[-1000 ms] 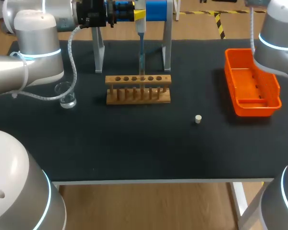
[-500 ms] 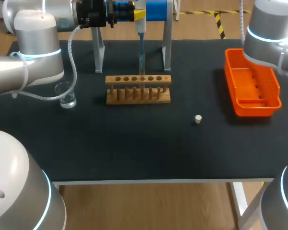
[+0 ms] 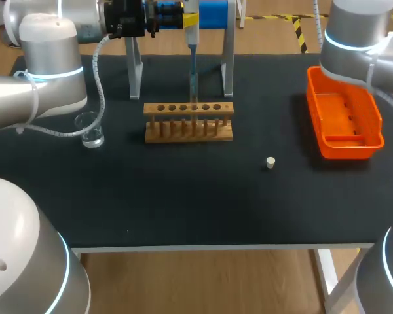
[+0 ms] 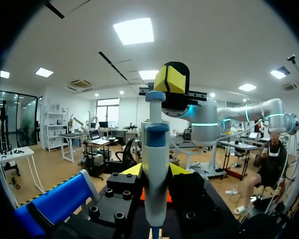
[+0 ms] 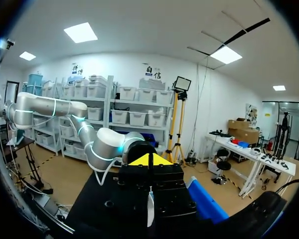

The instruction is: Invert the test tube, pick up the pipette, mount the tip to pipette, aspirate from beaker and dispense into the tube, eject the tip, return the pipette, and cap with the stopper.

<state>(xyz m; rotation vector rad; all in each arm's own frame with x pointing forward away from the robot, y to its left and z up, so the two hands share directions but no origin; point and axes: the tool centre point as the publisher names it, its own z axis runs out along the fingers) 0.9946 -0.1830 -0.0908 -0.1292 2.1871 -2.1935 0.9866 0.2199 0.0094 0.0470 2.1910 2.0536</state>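
Moved since the earlier frames: right arm [image 3: 354,33], shifted inward along the bench's far right edge, now over the far end of the orange tray [image 3: 373,124]; all other items unchanged. Left arm [image 3: 46,59]: enters from the left and reaches along the far edge. Left gripper [image 4: 157,172]: clamped on the pipette [image 3: 191,29], a finger on each side of its body in the left wrist view. The pipette is held upright at the middle of the far edge, in front of the white stand [image 3: 228,65]. Its slender tip [image 3: 193,82] points down at a middle hole of the wooden tube rack [image 3: 188,121]; whether it enters a tube cannot be told. Right gripper [image 5: 149,160]: yellow fingertips drawn together. Beaker [image 3: 90,129]: clear glass, upright, near the left edge, well apart from the rack. Stopper [image 3: 270,163]: small and pale, alone on the black bench top [image 3: 183,196], right of centre, between the rack and the tray. The tray lies along the right edge.
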